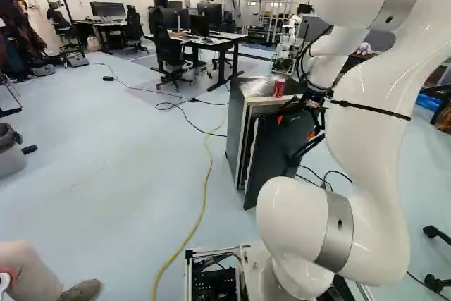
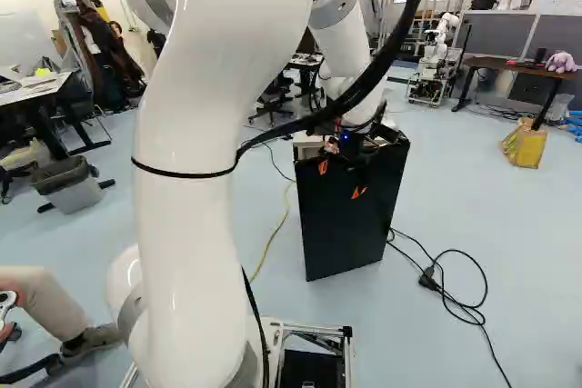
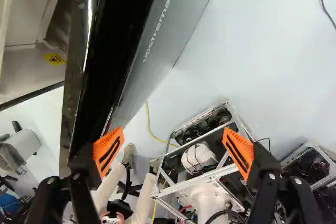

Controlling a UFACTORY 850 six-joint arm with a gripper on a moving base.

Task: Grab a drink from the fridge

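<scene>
The left base view alone clearly shows the red can (image 1: 279,87), by the front edge of the fridge's (image 1: 238,128) top. The gripper (image 2: 340,179) stands wide, gripping nothing; the wrist view cuts off the fridge's inside.

The fridge door (image 3: 181,19) reads "upstreman"; a yellow label (image 3: 54,59) with a dark symbol sits inside the fridge (image 3: 29,72).

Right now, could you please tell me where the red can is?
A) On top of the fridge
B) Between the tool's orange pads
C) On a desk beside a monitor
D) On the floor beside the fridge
A: in the left base view, the red can stands upright on the top of the fridge.
</scene>
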